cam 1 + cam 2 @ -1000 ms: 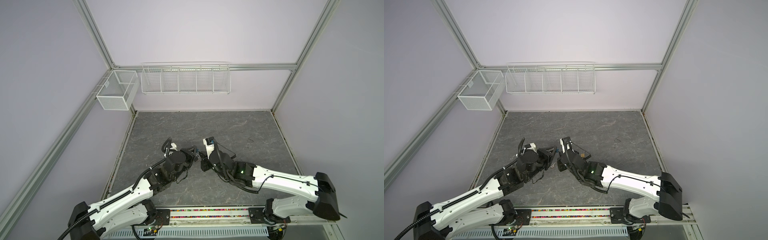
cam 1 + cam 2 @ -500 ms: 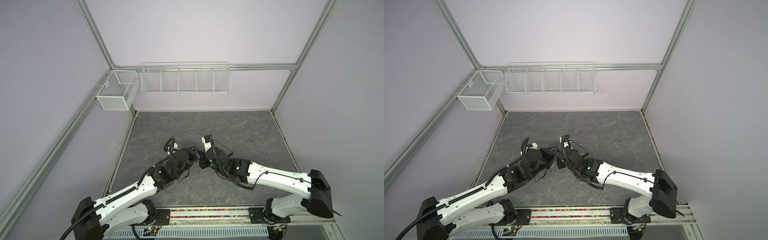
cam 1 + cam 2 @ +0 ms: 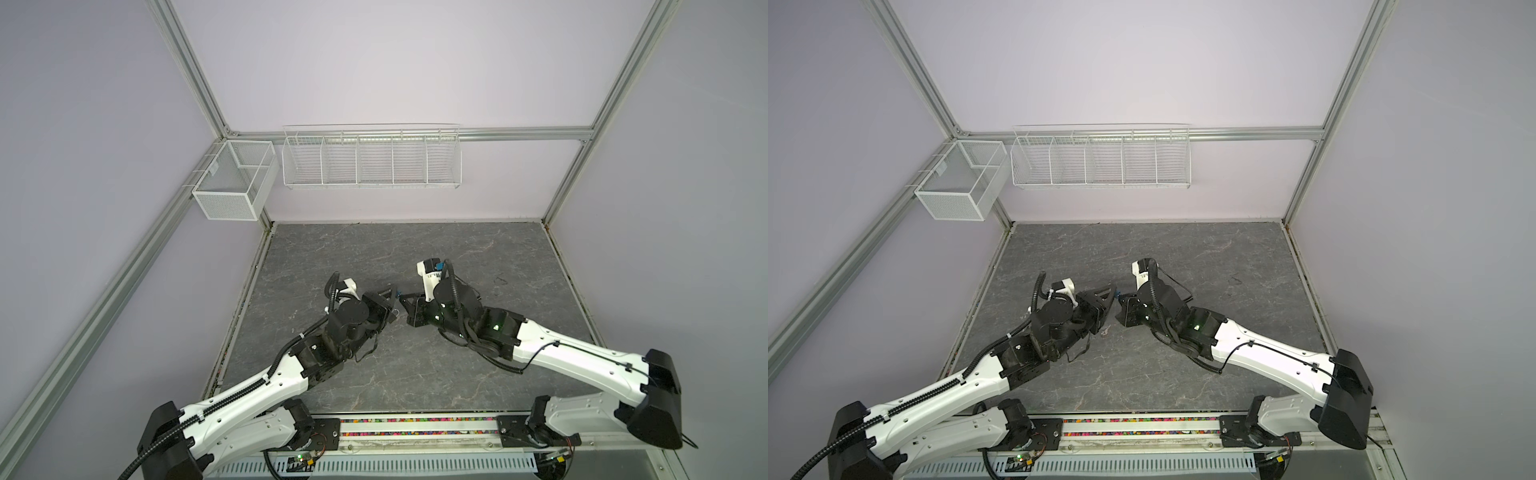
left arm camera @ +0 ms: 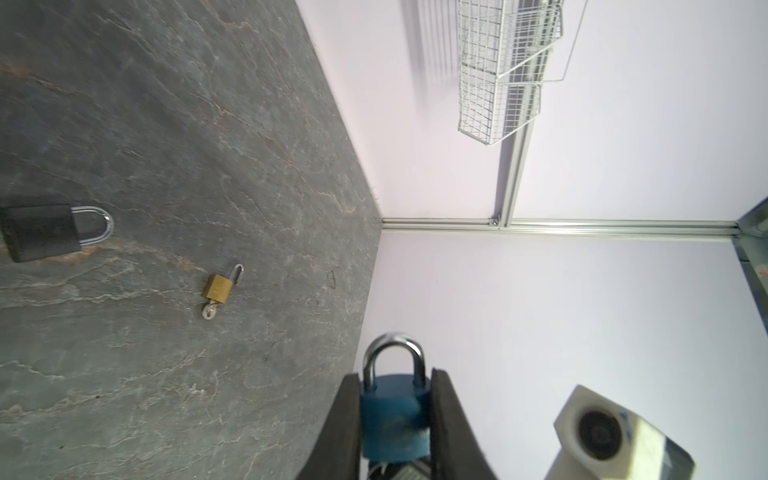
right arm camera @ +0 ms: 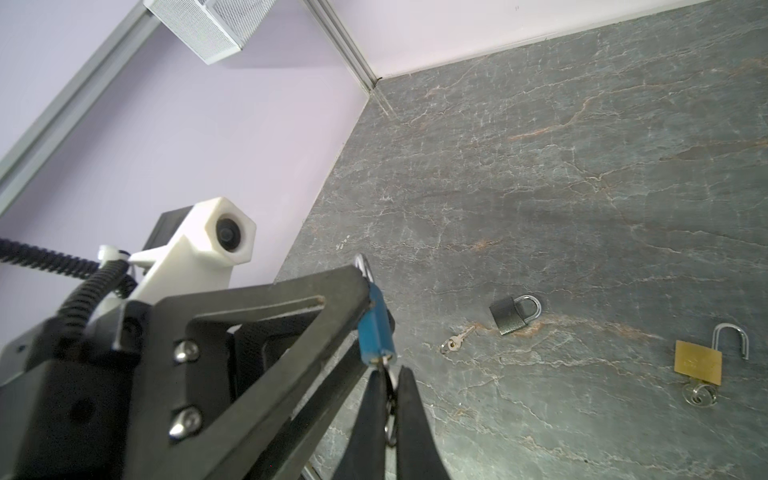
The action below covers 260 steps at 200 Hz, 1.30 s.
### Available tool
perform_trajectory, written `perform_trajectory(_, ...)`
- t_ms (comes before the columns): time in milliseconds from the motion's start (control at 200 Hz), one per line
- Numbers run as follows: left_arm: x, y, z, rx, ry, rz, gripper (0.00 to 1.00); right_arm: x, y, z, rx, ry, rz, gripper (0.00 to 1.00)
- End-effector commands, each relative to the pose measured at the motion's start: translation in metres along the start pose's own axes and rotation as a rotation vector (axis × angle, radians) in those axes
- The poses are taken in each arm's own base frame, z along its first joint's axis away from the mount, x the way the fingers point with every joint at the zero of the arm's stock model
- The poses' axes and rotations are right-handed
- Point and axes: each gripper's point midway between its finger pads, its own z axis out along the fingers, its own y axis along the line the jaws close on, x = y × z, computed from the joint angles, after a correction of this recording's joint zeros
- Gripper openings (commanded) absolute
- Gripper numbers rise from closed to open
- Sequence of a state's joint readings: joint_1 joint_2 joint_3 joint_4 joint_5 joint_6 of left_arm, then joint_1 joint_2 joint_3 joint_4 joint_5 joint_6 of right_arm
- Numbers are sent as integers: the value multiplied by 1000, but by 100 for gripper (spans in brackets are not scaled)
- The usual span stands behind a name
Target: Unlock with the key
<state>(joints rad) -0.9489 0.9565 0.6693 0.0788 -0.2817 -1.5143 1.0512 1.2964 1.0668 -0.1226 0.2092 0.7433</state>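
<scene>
Above the middle of the bench [image 3: 374, 257], seemingly lifted off it, the left hand [image 4: 395, 376] clamps the blue padlock [image 4: 395, 419] by its two narrow edges; the shackle [image 4: 394, 349] points away from that wrist, with both legs seated in the body, so I judge it not yet unlocked; the opposite end, the keyway end, faces the right hand [image 5: 390, 370], which is pinched shut on the key [image 5: 385, 365], its ring [image 5: 390, 432] dangling between the fingers; the key meets the base of the padlock, and its shank lies roughly in line with the padlock's long axis, shackle to keyway; whether the blade is fully seated cannot be told; the coming move, as I read it, is a release of the key by the right hand while the left hand holds firm; a black padlock [image 5: 513, 316], a loose key [image 5: 455, 338] and an open brass padlock [image 5: 698, 361] lie on the bench, well apart from both hands.
</scene>
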Motion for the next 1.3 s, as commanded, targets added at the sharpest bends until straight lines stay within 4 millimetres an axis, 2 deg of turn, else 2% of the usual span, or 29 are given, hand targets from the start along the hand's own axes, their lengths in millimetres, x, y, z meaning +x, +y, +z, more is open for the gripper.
perform_trajectory(0, 44, -7, -8, 58, 219, 61, 0, -30, 56, -20, -254, -73, 61, 6)
perform_trajectory(180, 50, -14, -12, 92, 255, 125, 0, -45, 71, -40, -345, -105, 94, 6)
perform_trajectory(285, 49, -14, -14, 92, 252, 142, 0, -49, 73, -47, -355, -122, 93, 6)
perform_trajectory(560, 35, -17, -19, 74, 188, 184, 0, -42, 55, -43, -271, -122, 50, 6)
perform_trajectory(675, 29, -24, -22, 80, 160, 194, 0, -39, 46, -41, -232, -116, 38, 7)
perform_trajectory(905, 5, -33, -31, 38, 43, 277, 0, -35, 29, -48, -159, -122, 19, 20)
perform_trajectory(1065, -18, -24, -39, -73, -58, 409, 0, -30, 13, -56, -95, -113, 0, 26)
perform_trajectory(1199, -22, -30, -43, -73, -75, 526, 0, -27, 0, -68, -50, -116, -9, 42)
perform_trajectory(1294, -25, -26, -45, -100, -78, 618, 0, -26, -8, -77, -14, -108, -30, 54)
